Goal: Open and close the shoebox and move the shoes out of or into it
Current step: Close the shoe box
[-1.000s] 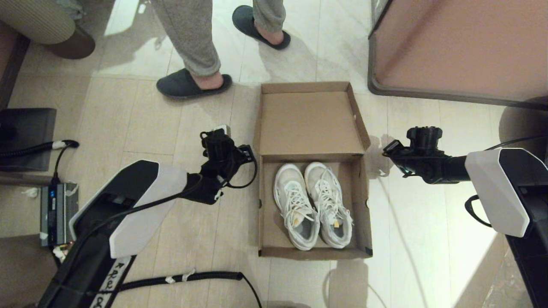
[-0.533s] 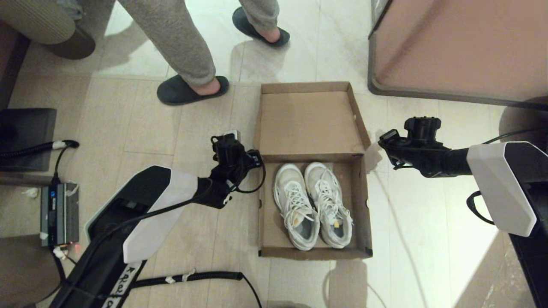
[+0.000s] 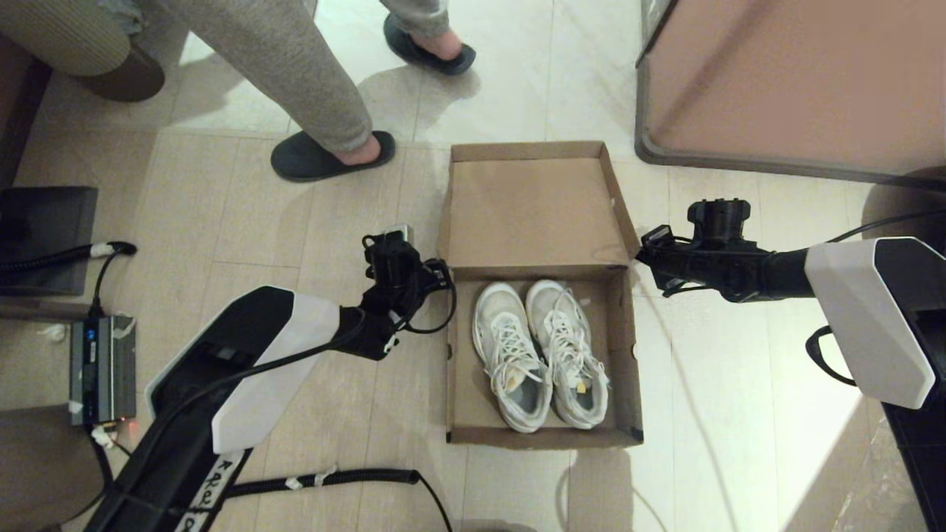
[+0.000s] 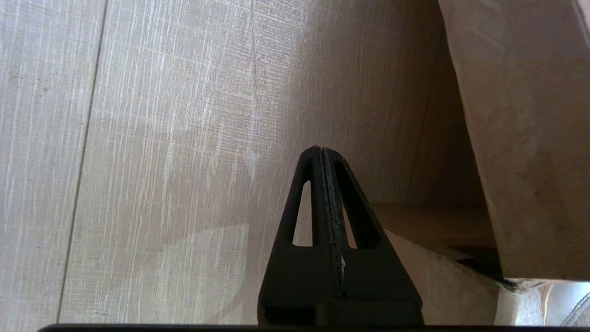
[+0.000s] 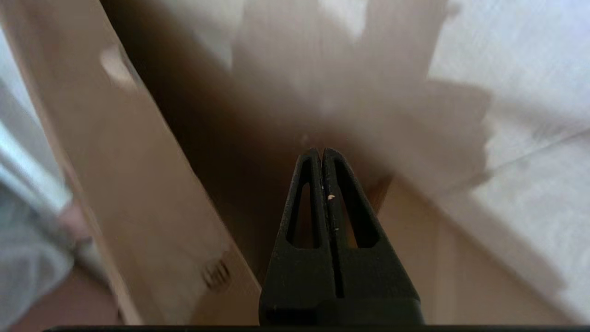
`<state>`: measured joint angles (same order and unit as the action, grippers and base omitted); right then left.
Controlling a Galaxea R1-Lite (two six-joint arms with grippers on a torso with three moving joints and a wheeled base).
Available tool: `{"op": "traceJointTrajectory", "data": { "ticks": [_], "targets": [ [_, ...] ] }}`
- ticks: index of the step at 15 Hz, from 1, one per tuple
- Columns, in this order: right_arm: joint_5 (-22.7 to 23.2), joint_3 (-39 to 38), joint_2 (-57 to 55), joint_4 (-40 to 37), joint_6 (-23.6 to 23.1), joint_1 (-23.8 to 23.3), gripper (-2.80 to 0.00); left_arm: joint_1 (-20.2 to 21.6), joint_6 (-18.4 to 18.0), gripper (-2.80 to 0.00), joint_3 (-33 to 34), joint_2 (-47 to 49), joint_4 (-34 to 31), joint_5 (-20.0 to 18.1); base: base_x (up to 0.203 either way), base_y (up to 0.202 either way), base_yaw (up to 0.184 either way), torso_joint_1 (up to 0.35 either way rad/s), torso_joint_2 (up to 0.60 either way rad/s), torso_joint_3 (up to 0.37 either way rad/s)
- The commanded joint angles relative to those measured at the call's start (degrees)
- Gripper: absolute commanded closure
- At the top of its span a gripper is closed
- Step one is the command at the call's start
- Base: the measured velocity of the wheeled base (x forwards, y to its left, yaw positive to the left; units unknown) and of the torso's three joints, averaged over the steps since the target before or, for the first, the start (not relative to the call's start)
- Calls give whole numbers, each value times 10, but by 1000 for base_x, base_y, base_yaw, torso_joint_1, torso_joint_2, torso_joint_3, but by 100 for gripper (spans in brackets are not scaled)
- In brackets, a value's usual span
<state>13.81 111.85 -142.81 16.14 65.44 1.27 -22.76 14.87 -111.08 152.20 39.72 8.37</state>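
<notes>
One shoebox (image 3: 538, 295) of plain brown cardboard is lying open on the floor (image 3: 244, 207), with its hinged lid (image 3: 533, 214) folded back flat on the far side. Two white lace-up sneakers (image 3: 539, 355) are sitting inside the box, side by side and touching, toes toward the lid; their soles are thick and a grey insole is showing in each opening. A small yellow tag is lying on the right shoe, but no writing can be read on it or on the box.

The left gripper (image 4: 322, 152) is hanging just beside the left wall of the box near the hinge, and its two black triangular fingers are pressed together with nothing between them. The right gripper (image 5: 321, 152) is standing just beside the right edge of the lid, near the hinge corner, and its fingers are likewise pressed together and holding nothing.

The floor is made of pale wood-grain planks, changing to glossy tiles farther away. One person in grey trousers (image 3: 295, 66) is standing beyond the box, wearing two dark slippers (image 3: 332, 155). One coiled black cable (image 3: 325, 480) is lying near the left arm.
</notes>
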Motion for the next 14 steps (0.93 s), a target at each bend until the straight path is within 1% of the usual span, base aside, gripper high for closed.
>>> {"op": "traceJointTrajectory", "data": {
  "ticks": [1,8,11,12,14],
  "targets": [
    [37,-3,2,1,4,5,0,0,1,0,0,-6,2,1,0,0,0,0,0,0],
    [202,-9,-14,6,0,5,0,10,1,0,0,-10,-9,-3,0,0,0,0,0,0],
    [219,-22,-14,5,-4,5,0,14,1,0,1,-10,-14,-5,0,0,0,0,0,0],
    [224,-41,-12,4,-17,3,0,16,1,0,1,-10,-24,-5,0,0,0,0,0,0],
    [236,-98,4,3,-68,1,0,25,0,0,0,-11,-47,-13,0,0,0,0,0,0]
  ]
}}
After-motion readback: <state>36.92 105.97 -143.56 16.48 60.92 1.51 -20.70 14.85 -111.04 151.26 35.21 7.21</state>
